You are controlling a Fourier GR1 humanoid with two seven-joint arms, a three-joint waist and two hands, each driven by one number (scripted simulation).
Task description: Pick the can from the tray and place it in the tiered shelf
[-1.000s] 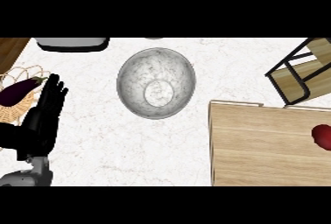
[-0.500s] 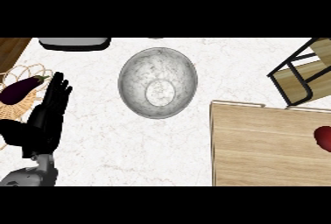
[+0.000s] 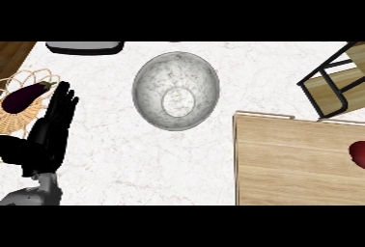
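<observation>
Counter (image 3: 114,159): white top with faint grey veining, evenly lit, filling most of the view. Upper left corner: a strip of dark brown wood (image 3: 14,53) borders the counter. Top edge, left of centre: a grey, dark-rimmed item (image 3: 84,47), cut off by the frame; type cannot be told. Centre: a grey marbled bowl (image 3: 153,72) stands upright on the counter

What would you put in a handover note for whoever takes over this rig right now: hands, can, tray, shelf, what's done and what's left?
Hands: the left hand is open, fingers straight, resting at the view's left beside the basket with the eggplant. The right hand is not in view.
Things: the red can lies on the tray, cut off by the view's right edge. The tiered shelf stands at the upper right.
Done: nothing that shows.
Left: grasp the can, lift it, place it in the shelf.
</observation>
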